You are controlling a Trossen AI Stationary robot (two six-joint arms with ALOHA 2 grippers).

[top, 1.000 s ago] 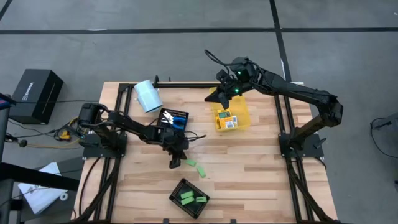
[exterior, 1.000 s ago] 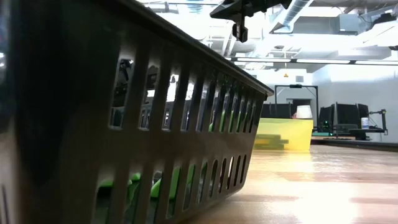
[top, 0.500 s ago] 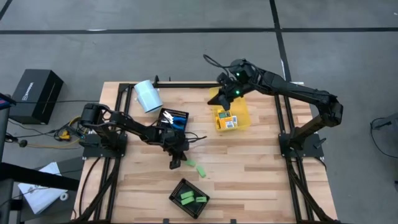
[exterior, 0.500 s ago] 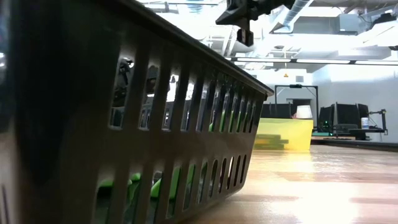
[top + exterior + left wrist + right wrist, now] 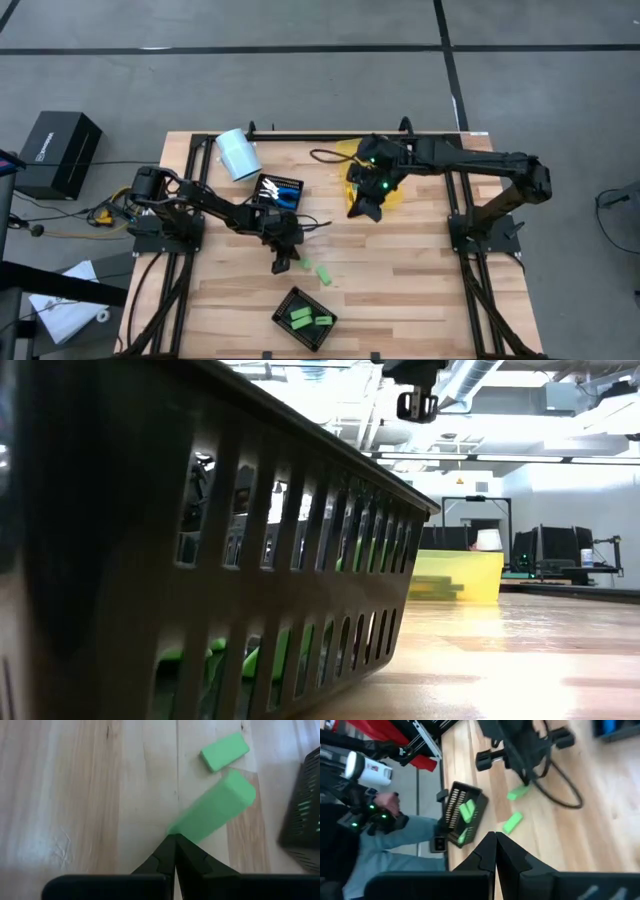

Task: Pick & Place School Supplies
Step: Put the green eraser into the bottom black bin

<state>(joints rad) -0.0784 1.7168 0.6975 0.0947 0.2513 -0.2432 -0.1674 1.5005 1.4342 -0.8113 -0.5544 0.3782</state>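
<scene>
Two light-green pieces are on the wood: one point(image 5: 215, 807) point(image 5: 303, 263) tipped up and another point(image 5: 225, 751) point(image 5: 325, 274) lying flat beyond it. My left gripper point(image 5: 281, 264) point(image 5: 175, 837) is shut, low over the table, with its tips at the first piece's near end. My right gripper point(image 5: 360, 212) point(image 5: 495, 835) is shut on nothing. It hangs in the air over the yellow bin point(image 5: 396, 196), and its arm hides what lies in the bin. A black tray point(image 5: 305, 318) holds more green pieces. Another black tray point(image 5: 270, 185) holds blue-handled scissors point(image 5: 287, 198). My left gripper's shut fingertips point(image 5: 167, 851) stand at the near end point(image 5: 182, 827) of the green piece, slanting down from the table's left and lying along it. The piece is tipped, its far end raised off the wood. I cannot tell whether the tips touch it.
A white-blue cylinder point(image 5: 237, 153) lies at the far left. In the low view the black tray's slotted wall point(image 5: 200, 560) fills the left, with the yellow bin point(image 5: 455, 575) behind. A person's sleeve point(image 5: 405, 832) shows beyond the table's near edge.
My right gripper has swung from the bin's far side toward the table's near edge and sunk a little. It has tipped further downward and stayed shut. The green piece at my left gripper has tipped up; the others have not moved.
</scene>
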